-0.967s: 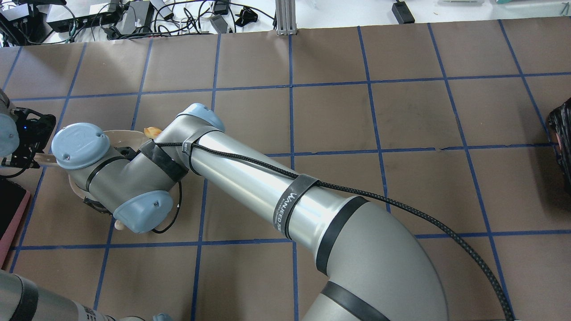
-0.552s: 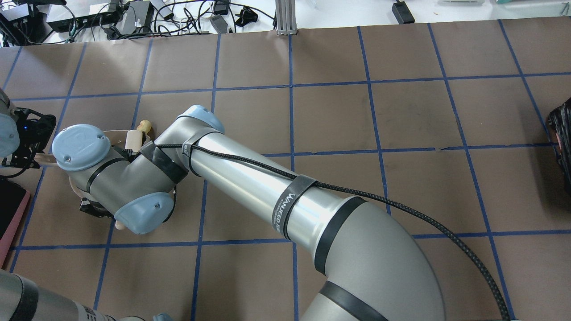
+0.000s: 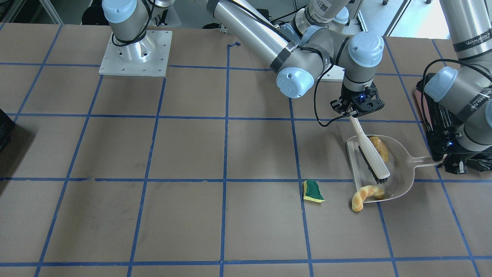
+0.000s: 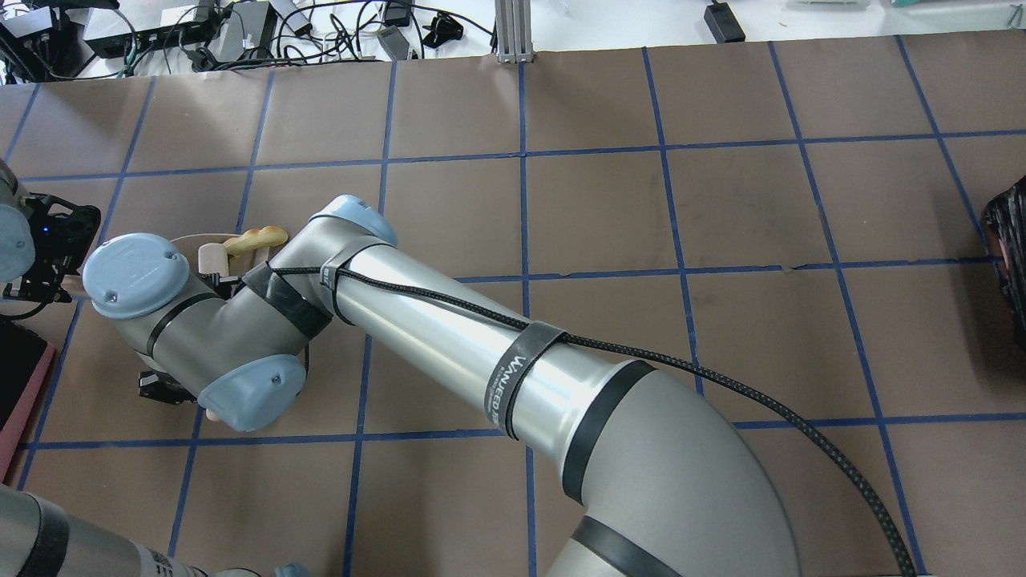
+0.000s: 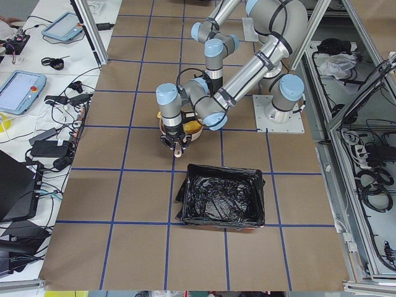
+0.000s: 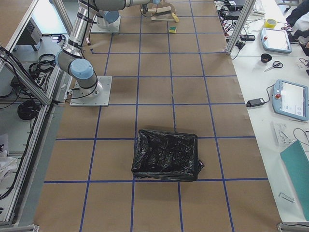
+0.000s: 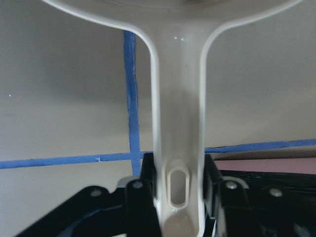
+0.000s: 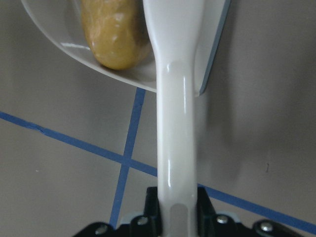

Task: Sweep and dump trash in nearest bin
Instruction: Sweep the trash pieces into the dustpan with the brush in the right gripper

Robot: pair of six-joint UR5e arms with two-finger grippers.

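My left gripper (image 3: 442,161) is shut on the handle (image 7: 180,123) of a white dustpan (image 3: 401,177) that rests on the table. My right gripper (image 3: 355,113) is shut on the handle (image 8: 175,123) of a white brush (image 3: 372,157), whose bristles lie inside the pan. The yellow-brown potato-like piece (image 3: 379,148) lies in the pan beside the brush. The golden croissant (image 3: 364,194) lies across the pan's open lip, half in and half out. The green-and-yellow sponge (image 3: 313,191) lies on the table outside the pan. The pink bin with a black bag (image 5: 219,198) stands close behind the left gripper.
A second black-bagged bin (image 6: 166,154) stands far off at the other end of the table. The right arm (image 4: 449,336) reaches across the table into the left half. Cables and boxes (image 4: 200,32) lie beyond the far edge.
My right wrist has shifted left and toward the robot, drawing the brush deeper into the pan. The croissant shows more fully at the pan's lip. The left gripper has stayed put.
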